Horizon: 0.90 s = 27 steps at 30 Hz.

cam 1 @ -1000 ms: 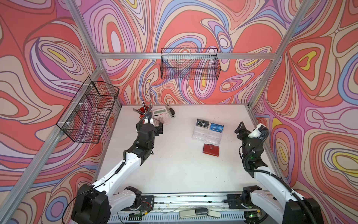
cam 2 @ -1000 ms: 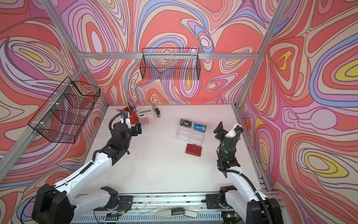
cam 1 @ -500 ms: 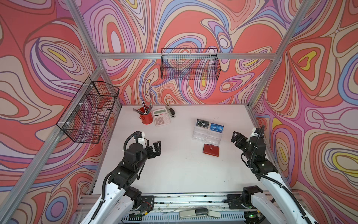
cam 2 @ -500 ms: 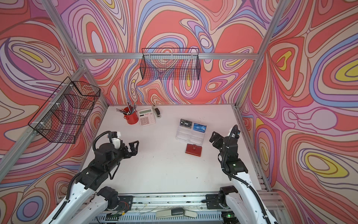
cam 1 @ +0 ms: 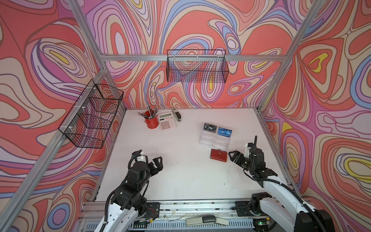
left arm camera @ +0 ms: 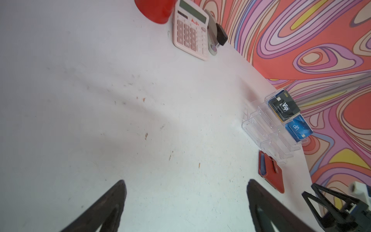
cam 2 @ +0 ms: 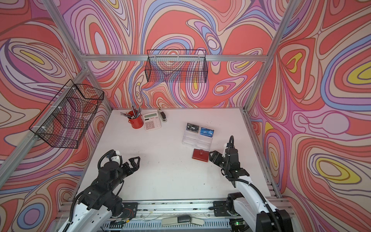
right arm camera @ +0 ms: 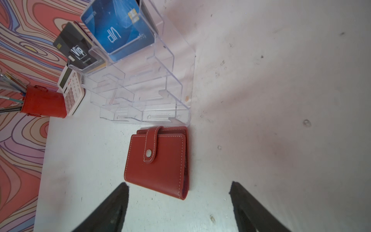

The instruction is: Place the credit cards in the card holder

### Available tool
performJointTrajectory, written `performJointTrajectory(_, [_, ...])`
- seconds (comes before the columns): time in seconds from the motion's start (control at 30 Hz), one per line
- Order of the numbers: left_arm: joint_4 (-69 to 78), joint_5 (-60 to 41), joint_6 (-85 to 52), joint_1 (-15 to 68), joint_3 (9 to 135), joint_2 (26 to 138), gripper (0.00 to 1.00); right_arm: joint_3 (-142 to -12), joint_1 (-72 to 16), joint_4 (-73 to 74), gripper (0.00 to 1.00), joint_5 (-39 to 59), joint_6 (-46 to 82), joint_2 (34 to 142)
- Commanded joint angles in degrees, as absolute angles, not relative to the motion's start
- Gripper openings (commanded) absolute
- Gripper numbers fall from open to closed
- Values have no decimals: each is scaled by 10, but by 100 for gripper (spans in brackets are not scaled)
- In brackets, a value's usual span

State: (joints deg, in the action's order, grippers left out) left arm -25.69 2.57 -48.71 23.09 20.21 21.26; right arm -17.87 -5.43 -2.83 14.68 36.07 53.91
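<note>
Right tool [right arm camera: 178, 183]: jaws spread, holding nothing. The closed red card holder [right arm camera: 158, 162] lies on the bench [right arm camera: 281, 100] just ahead of it, apparently untouched. Beyond that, the credit cards [right arm camera: 118, 30] sit in a clear stand [right arm camera: 140, 90]. Left tool [cam 1: 157, 161]: jaws spread, empty, well apart from these.

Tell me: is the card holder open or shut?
Shut. The card holder lies folded flat, its strap snapped closed.

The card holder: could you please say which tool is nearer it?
Right. The right tool is just beside the card holder; the left tool is far off.
</note>
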Motion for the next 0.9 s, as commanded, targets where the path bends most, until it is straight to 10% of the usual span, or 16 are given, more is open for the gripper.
performJointTrajectory(0.0, [-175, -79, -513, 231, 188, 272, 88, -172, -55, 35, 81, 202, 366, 577])
performJointTrajectory(0.37, [-33, -175, -533, 251, 192, 483, 73, -134, -135, 149, 80, 194, 421, 651])
performJointTrajectory(0.87, [-29, -137, -524, 287, 191, 476, 74, -212, -440, 221, 78, 21, 497, 777])
